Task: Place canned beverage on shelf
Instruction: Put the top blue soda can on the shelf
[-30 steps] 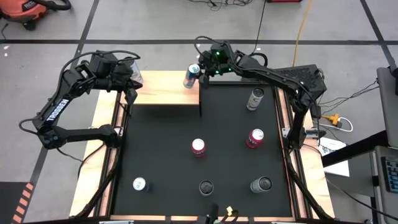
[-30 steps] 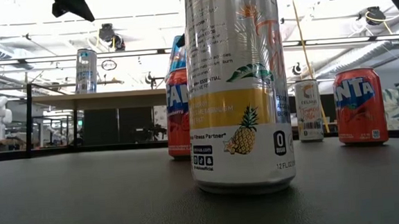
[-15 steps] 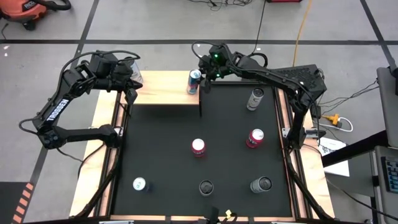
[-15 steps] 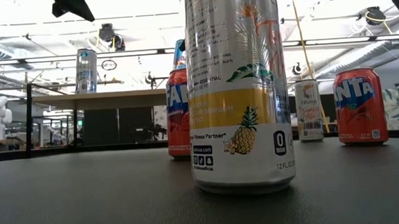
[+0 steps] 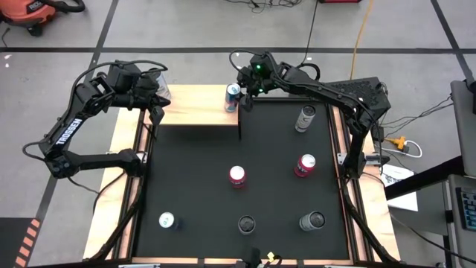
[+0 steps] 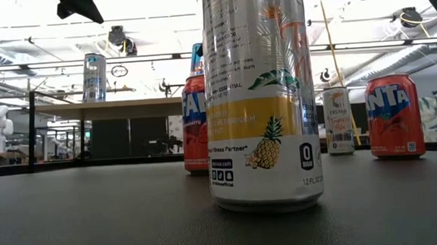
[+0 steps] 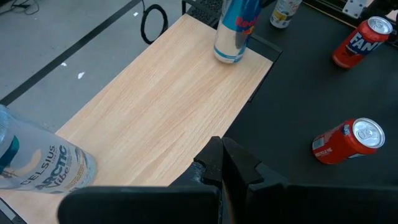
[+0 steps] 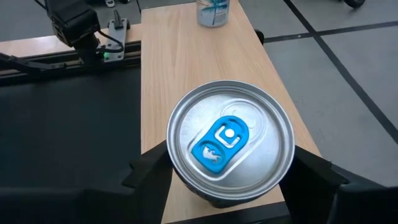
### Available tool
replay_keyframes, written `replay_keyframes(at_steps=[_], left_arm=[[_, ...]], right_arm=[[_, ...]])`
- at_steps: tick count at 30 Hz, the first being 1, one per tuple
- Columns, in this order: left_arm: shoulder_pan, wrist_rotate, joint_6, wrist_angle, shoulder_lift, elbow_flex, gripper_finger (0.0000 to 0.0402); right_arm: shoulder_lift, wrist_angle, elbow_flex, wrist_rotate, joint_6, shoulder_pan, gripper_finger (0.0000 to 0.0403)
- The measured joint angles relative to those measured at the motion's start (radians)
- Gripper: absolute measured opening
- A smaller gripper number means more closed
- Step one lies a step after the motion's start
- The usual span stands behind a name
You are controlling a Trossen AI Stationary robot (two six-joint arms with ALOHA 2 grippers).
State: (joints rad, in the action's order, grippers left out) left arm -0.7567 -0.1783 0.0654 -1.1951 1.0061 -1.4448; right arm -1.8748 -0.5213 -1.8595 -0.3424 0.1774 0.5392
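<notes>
Right end effector, upper centre of the high view, straddles the blue can; fingers parted to either side, contact not discernible. The can stands upright on the right end of the shelf. Left end effector clenched, empty, at the shelf's left end by a pale can. Black tabletop carries six more cans; grey floor beyond.

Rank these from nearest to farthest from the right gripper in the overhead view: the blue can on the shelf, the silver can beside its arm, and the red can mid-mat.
1. Blue can: between the right gripper's fingers, on the shelf.
2. Silver can: right side of the mat.
3. Red can: mat centre.
</notes>
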Motion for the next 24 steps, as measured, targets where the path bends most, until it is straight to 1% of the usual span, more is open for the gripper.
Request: replay_keyframes(at_steps=[12,24], left_arm=[[0.000,0.000,-0.001,0.000,0.000,0.000,0.0001],[0.000,0.000,-0.003,-0.004,0.000,0.000,0.0001]], right_arm=[[-0.023,0.019,-0.002,0.003,0.050,-0.022,0.0240],[-0.026,0.031,-0.002,0.006,0.045,-0.026,0.0240]])
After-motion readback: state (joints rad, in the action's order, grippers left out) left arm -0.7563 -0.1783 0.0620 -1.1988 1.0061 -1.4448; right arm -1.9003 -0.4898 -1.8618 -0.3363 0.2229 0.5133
